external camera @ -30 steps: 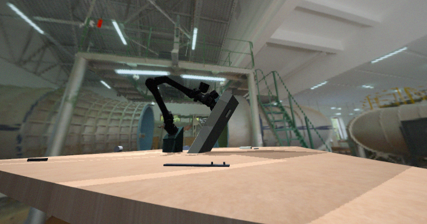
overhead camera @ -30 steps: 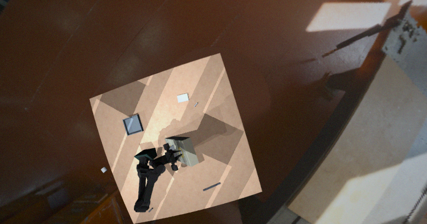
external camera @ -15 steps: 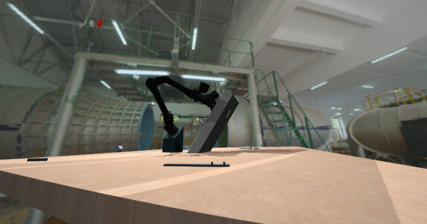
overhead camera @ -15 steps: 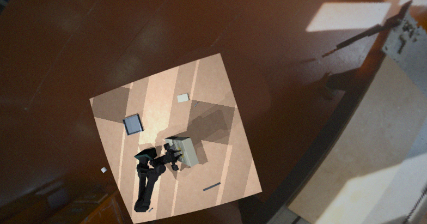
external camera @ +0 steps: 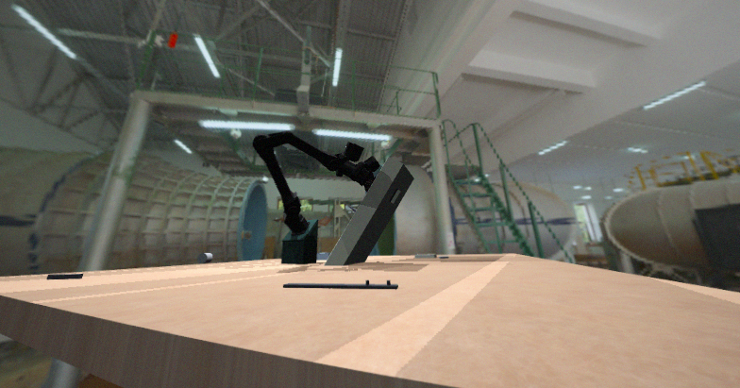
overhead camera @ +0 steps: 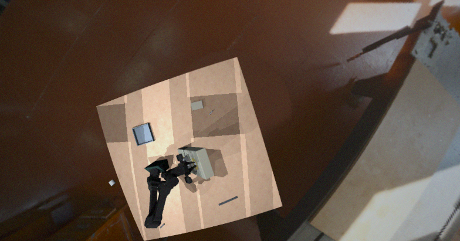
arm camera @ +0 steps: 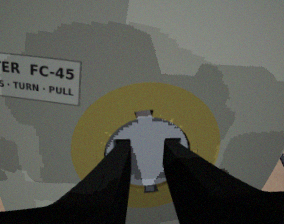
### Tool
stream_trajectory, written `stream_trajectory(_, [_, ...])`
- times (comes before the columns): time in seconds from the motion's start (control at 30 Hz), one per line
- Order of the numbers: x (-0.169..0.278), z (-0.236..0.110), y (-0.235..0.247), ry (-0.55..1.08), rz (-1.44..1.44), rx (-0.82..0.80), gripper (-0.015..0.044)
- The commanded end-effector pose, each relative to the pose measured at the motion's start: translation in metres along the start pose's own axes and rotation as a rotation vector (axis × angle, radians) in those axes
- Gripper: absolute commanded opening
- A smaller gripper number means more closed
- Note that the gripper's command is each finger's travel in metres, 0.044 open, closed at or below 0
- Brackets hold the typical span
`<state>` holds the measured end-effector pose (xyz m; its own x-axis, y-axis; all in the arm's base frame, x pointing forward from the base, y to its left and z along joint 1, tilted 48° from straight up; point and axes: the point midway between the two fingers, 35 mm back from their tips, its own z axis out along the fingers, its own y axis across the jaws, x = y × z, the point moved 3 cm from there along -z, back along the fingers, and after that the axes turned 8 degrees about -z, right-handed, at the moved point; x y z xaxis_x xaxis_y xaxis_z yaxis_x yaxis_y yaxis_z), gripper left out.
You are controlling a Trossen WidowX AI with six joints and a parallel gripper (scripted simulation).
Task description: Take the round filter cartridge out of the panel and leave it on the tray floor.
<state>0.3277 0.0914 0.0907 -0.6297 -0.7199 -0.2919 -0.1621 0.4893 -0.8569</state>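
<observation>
Currently: tool point(arm camera: 147, 163) clenched on grey filter cartridge point(arm camera: 147, 144), flush within yellow ring point(arm camera: 93, 129) of tilted service panel point(external camera: 374, 214); tray point(overhead camera: 143, 133) apart on desk point(overhead camera: 251, 162)

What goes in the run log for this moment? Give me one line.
stage: extraction | gripper: shut on filter cartridge | cartridge: still in yellow-ringed socket of tilted service panel | tray: away from panel, not yet used

My pincer point(arm camera: 147, 163) is clamped on the grey filter cartridge point(arm camera: 147, 137), which sits inside a yellow ring point(arm camera: 93, 123) on the panel point(arm camera: 206, 36), right of a white label point(arm camera: 34, 78).
</observation>
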Motion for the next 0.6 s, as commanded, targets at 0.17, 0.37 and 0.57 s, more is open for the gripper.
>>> stream_trajectory(0.17, [0.0009,0.0031,0.0001,0.003,-0.065,-0.005,0.0000])
stream_trajectory(0.37, [0.0015,0.0059,0.0005,0.005,-0.267,-0.009,0.0000])
stream_trajectory(0.57, [0.0016,0.0069,0.0006,0.004,-0.474,-0.011,0.0000])
